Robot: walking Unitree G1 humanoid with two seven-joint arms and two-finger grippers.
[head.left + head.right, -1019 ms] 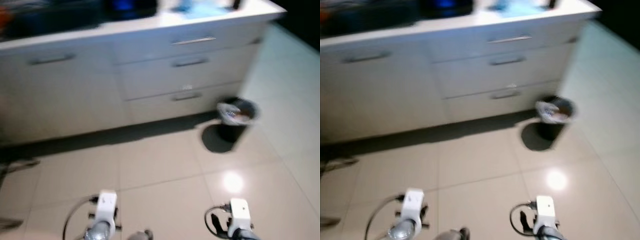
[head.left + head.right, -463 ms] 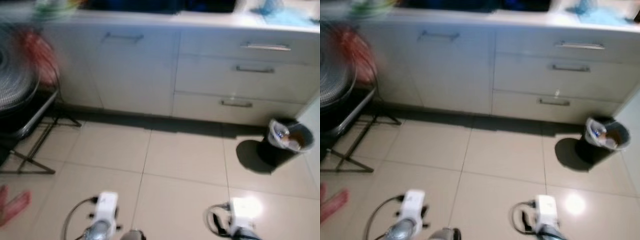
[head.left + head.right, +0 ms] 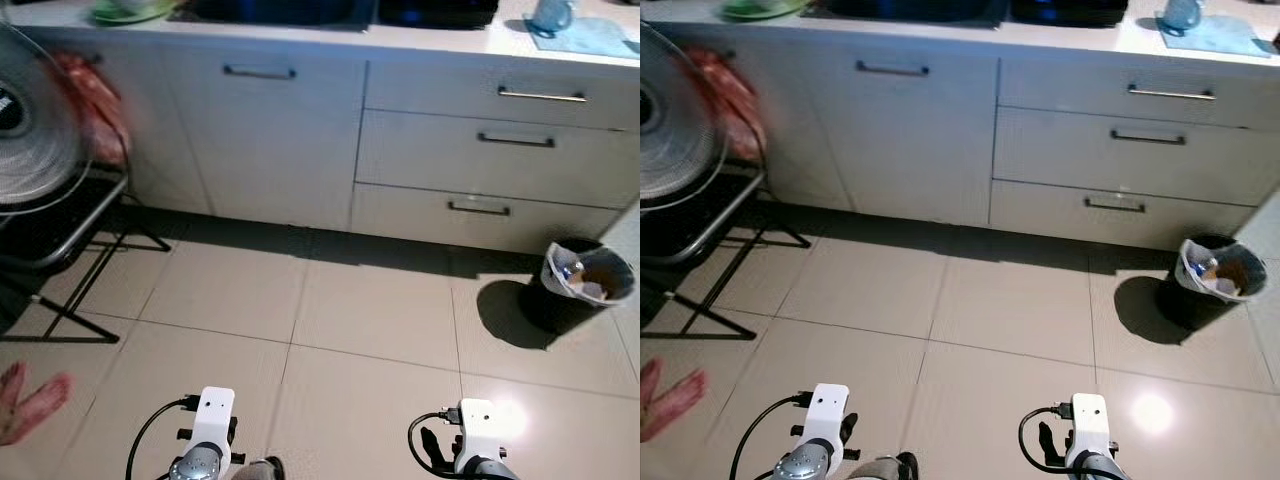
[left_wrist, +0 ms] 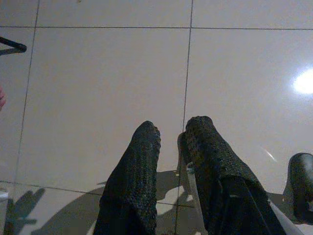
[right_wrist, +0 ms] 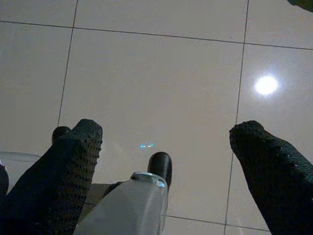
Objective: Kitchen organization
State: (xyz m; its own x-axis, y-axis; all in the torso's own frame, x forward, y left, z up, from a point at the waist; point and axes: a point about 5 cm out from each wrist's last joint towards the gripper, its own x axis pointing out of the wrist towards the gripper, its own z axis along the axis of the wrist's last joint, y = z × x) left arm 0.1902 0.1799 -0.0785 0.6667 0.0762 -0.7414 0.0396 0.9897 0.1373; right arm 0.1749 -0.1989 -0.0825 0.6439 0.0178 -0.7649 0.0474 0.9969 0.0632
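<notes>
Well ahead of both claws, a long run of pale kitchen cabinets (image 3: 290, 140) under a white counter (image 3: 440, 38): one door with a dark bar handle, then a stack of three drawers (image 3: 500, 150) ahead of the right claw; closed all of them, so nothing yet taken out or put away; on the counter, judged the likely place of the task's things, a green dish (image 3: 130, 10) far ahead of the left claw and a pale cup (image 3: 548, 14) on a blue cloth (image 3: 590, 35) far ahead of the right, too small to tell more.

Between claws and cabinets, beige floor tiles (image 3: 370, 320) with a bright lamp glare near the right claw.

Off to the left claw's outer side, a round wire fan (image 3: 30, 130) on a dark folding stand (image 3: 70, 270), with a red cloth (image 3: 95, 95) hung beside it, probably parked there out of the walkway.

Ahead and outward of the right claw, a small black bin (image 3: 585, 285) lined with a bag, set at the cabinet's end, handy for scraps.

At the far left edge, low, a person's bare feet.

Left gripper (image 4: 168, 134) hanging low over bare tile, fingers nearly together with only a thin slit between, holding nothing; right gripper (image 5: 166, 134) likewise over tile, fingers spread wide apart and empty; both carried down and idle, seemingly for walking, no reach begun; task judged barely started.
</notes>
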